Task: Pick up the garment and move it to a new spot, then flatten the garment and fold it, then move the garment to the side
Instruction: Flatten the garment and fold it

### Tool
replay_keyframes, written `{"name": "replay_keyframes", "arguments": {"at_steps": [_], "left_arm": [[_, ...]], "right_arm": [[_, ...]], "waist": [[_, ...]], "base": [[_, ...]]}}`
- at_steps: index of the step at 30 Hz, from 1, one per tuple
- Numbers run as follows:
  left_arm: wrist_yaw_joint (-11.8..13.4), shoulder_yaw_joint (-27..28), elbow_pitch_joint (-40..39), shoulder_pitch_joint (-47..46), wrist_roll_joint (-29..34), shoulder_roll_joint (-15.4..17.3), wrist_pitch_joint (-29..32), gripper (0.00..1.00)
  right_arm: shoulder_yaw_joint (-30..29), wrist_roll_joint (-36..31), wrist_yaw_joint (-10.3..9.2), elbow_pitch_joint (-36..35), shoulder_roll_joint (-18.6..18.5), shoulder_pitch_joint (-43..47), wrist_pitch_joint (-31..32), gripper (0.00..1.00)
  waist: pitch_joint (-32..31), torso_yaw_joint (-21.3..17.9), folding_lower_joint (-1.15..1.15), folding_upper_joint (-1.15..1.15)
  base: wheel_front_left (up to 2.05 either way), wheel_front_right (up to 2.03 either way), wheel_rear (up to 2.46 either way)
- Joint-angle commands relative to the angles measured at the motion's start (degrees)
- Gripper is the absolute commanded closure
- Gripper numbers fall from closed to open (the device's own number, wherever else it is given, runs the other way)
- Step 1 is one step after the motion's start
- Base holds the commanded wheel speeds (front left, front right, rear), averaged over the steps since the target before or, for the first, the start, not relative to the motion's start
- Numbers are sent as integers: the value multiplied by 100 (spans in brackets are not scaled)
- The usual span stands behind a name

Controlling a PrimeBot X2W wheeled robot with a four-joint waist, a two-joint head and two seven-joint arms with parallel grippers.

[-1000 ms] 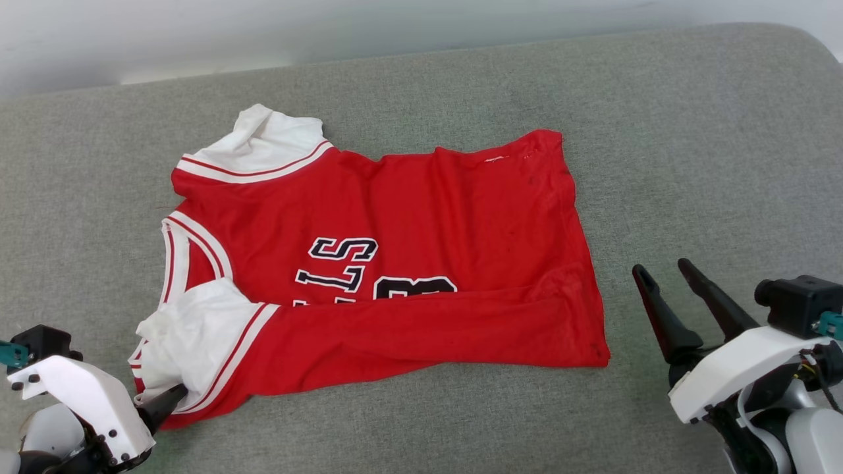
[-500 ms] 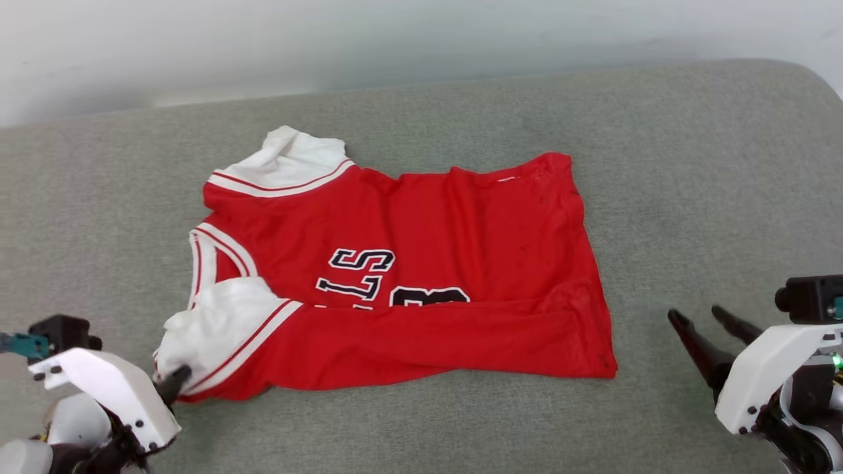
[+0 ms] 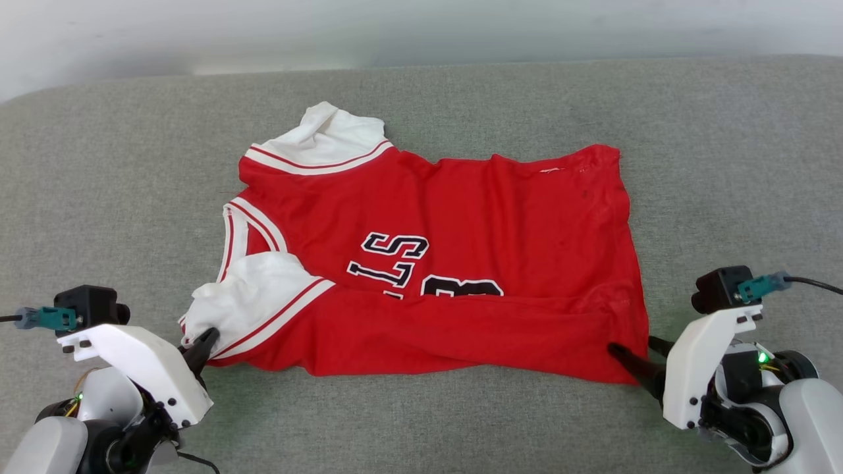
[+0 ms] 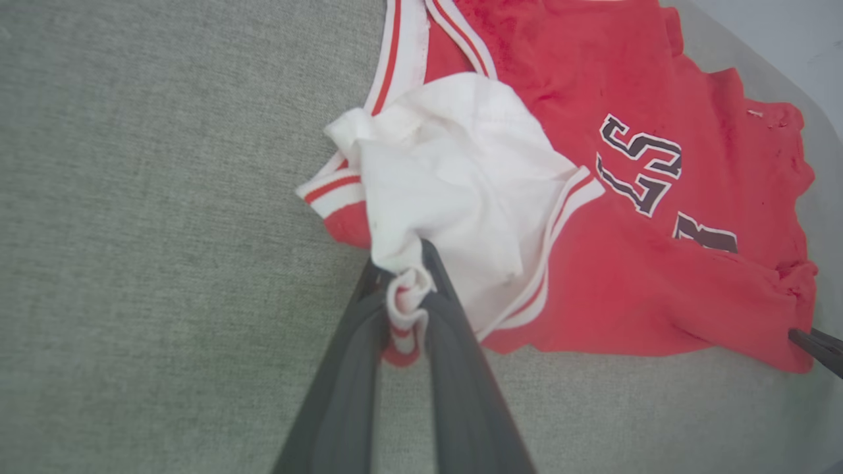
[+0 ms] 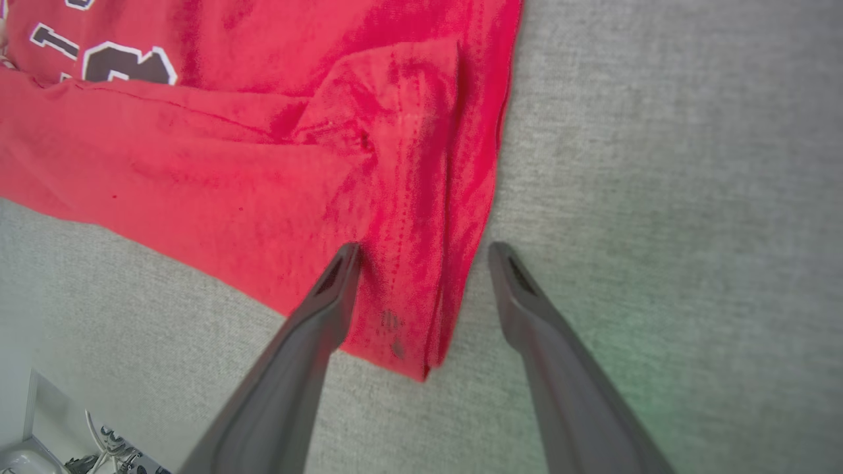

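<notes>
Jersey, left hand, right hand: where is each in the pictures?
jersey (image 3: 527,217): head view, plain red body cloth.
left hand (image 4: 400,263): left wrist view, between fingertips pinching sleeve hem.
right hand (image 5: 425,249): right wrist view, between open fingertips, over hem.

The shirt (image 3: 461,224) lies spread on the cushion (image 3: 724,164), neck end to the left, hem to the right, near edge folded over its front. The left gripper (image 4: 407,263) sits at the near-left sleeve (image 3: 257,296). The right gripper (image 5: 425,247) is at the near-right hem corner, its 2 fingers (image 5: 316,316) astride it.

bare grey cushion (image 3: 99,164) lies open all around the garment (image 3: 461,210).
</notes>
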Motion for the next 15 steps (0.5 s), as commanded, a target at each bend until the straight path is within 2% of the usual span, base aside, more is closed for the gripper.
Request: {"name": "replay_keyframes", "arguments": {"at_steps": [1, 3, 4, 5, 6, 7, 15], "left_arm": [[-5, -28, 17, -96, 28, -18, -17, 100], [-36, -46, 64, -94, 14, -43, -34, 100], [-46, -38, 81, -106, 1, -62, -55, 100], [-57, -37, 101, -109, -9, -73, -60, 100], [-57, -37, 101, -109, -9, -73, -60, 100], [-62, -38, 123, -106, -13, -78, -72, 100], [-101, 125, 255, 146, -173, -78, -195, 100]], "right_arm": [[141, 79, -3, 253, 83, -63, 82, 0], [286, 154, -2, 443, 124, -96, 162, 0], [373, 180, -2, 518, 128, -84, 205, 7], [425, 242, -1, 562, 157, -90, 214, 58], [425, 242, -1, 562, 157, -90, 214, 58], [467, 269, 0, 597, 172, -114, 197, 100], [479, 322, 2, 509, 8, -326, -103, 100]], "waist": [[58, 55, 0, 0], [76, 74, 0, 0], [81, 82, 0, 0], [83, 85, 0, 0], [83, 85, 0, 0], [78, 86, 0, 0], [-261, 5, 0, 0]], "base": [[0, 0, 0], [0, 0, 0], [0, 0, 0], [0, 0, 0], [0, 0, 0], [0, 0, 0], [0, 0, 0]]}}
